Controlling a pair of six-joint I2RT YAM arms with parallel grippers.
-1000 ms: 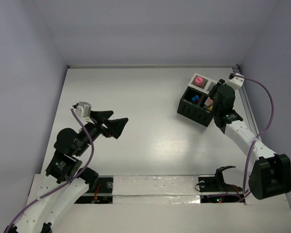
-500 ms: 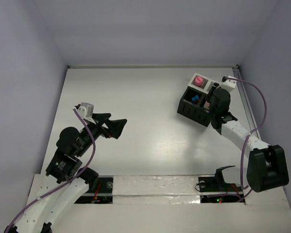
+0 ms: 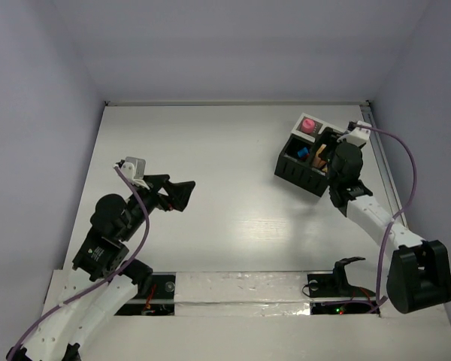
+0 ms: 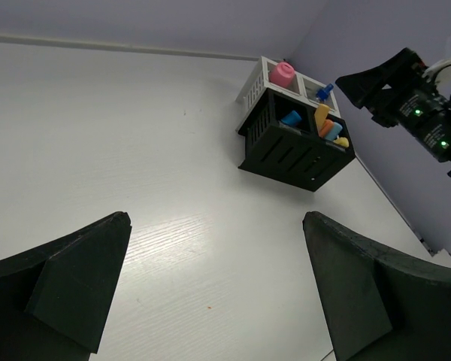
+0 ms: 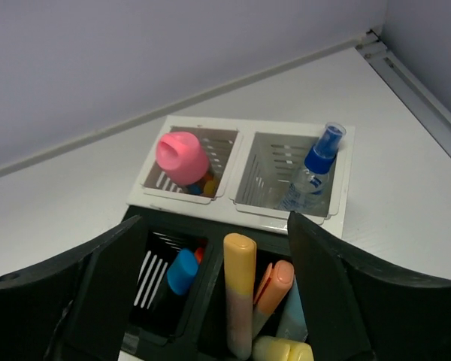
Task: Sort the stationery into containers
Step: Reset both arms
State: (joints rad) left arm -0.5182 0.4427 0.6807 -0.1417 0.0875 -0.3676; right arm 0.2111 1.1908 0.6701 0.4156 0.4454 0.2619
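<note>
Up in the upper right of the overhead view, the slotted black box [image 3: 297, 174] with its white-rimmed back half is found pretty much loaded. A glossy pink round piece [image 5: 182, 158] and a clear blue-capped bottle [image 5: 312, 169] are parked in the two white cells. A matte yellow stick [image 5: 239, 289], an orange stick [image 5: 274, 289] and a light-blue stick [image 5: 182, 271] are stood or leaned in the black cells. No loose stationery is spotted on the pale wood-grain table [image 3: 210, 165], so the sorting is judged nearly done. The right gripper [image 5: 214, 222] is held over the box, jaws spread, nothing gripped. The left gripper [image 4: 216, 218] is parked left of centre, jaws wide and empty.
</note>
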